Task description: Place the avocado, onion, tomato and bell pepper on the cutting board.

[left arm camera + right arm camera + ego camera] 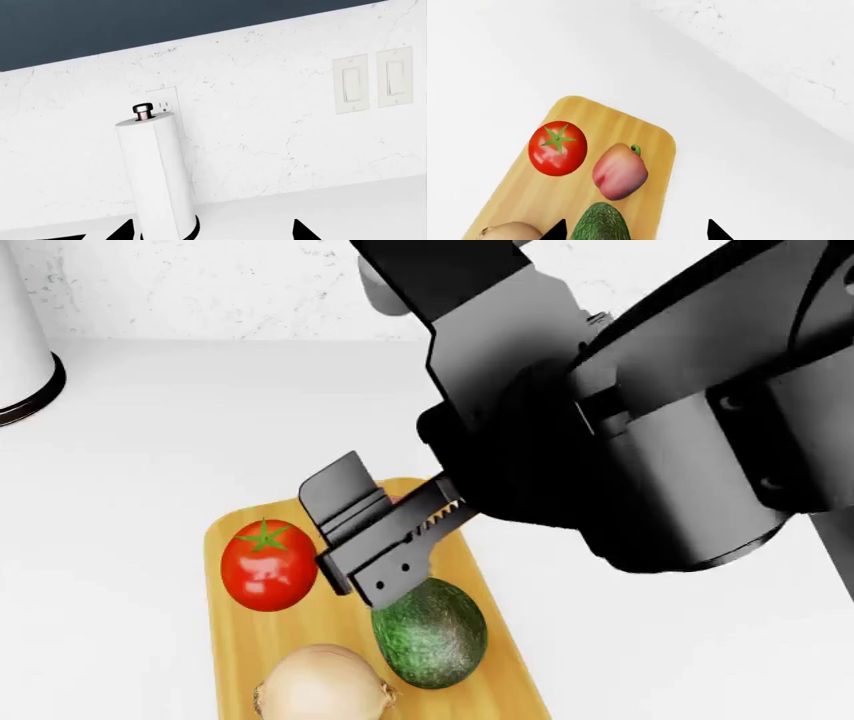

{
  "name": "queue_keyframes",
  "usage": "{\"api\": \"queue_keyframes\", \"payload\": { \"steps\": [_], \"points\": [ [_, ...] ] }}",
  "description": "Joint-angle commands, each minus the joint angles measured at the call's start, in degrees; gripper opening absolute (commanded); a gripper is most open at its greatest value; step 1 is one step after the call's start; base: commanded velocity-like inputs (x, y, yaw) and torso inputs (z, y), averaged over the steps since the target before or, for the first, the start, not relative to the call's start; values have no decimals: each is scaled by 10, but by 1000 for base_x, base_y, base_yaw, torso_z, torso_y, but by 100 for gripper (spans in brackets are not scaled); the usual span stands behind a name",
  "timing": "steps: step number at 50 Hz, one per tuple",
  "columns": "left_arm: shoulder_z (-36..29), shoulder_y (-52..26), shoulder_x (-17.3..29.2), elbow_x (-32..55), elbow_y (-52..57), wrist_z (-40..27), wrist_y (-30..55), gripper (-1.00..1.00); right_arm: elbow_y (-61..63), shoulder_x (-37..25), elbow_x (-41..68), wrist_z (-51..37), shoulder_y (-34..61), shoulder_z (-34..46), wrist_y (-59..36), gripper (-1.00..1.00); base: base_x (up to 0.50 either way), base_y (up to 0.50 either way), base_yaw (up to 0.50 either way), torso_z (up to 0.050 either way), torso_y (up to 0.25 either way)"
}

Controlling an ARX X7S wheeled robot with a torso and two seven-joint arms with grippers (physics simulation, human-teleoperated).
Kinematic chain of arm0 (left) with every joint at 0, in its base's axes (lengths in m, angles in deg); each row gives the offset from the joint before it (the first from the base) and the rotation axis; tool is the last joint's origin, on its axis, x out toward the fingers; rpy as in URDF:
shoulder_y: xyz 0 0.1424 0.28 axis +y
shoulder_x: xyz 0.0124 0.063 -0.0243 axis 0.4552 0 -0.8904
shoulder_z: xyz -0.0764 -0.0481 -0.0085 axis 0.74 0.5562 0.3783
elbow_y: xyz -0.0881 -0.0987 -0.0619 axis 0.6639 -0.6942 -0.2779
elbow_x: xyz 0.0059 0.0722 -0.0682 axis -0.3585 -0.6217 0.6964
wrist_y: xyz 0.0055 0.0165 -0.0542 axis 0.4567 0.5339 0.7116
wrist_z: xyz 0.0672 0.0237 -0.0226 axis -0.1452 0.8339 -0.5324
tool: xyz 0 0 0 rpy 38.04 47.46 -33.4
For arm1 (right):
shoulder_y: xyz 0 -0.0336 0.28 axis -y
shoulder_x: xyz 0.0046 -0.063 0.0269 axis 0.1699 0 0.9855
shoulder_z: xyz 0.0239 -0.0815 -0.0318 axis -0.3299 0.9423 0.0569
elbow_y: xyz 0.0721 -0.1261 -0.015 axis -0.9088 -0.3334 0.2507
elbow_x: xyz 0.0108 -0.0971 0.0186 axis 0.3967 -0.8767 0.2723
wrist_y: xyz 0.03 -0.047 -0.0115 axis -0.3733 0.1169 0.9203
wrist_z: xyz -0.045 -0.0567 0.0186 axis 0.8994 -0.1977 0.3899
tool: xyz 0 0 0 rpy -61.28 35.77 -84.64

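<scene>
On the wooden cutting board, nearest the robot, the pale tan onion sits at the near end, with the dark, bumpy avocado just beside it. Farther along rests the glossy tomato with its green star cap. The right gripper hangs over the board's far half with nothing visible between its jaws; in the right wrist view only two dark fingertips show at the frame edge, set wide apart, so the hand reads as released. That same view gives the clearest account of the fourth item: the pinkish-red bell pepper lies on the board beside the tomato, close to the avocado and apart from the gripper's tips.

By the look of it all four vegetables are on the board and the placing work appears finished; what remains, judging from here, is only for the arm to clear away.

From the head camera the pepper is hidden almost wholly behind the gripper and the bulky right arm, which also cover much of the far counter. The onion is cut off at the frame edge in both views that show it.

The left gripper shows only as dark tips, spread apart and empty, facing a paper towel roll on its stand. Beyond it stand the marbled backsplash, an outlet and two wall switches.
</scene>
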Motion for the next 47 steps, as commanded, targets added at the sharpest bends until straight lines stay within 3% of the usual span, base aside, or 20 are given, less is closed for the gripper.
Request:
{"api": "queue_keyframes", "payload": {
  "steps": [1,12,23,29,37,42,47],
  "points": [
    [7,0,0,3,2,1,4,100,116,-43,5,-91,40,-28,32,100,0,0,0,0,0],
    [6,7,0,-2,4,4,4,100,280,-103,2,-217,41,-54,91,100,0,0,0,0,0],
    [4,15,0,-16,11,5,-4,100,415,-184,-1,-356,20,-103,213,100,0,0,0,0,0],
    [3,19,0,-21,10,6,-5,100,461,-186,-3,-412,46,-122,232,100,0,0,0,0,0],
    [1,25,0,-30,14,-3,-13,100,523,-208,-34,-457,52,-161,279,100,0,0,0,0,0],
    [1,28,0,-33,18,1,-25,100,557,-232,-78,-437,44,-198,307,100,0,0,0,0,0],
    [-33,64,0,-76,16,0,-95,100,625,-269,-177,-421,-33,-212,330,100,0,0,0,0,0]
  ]
}}
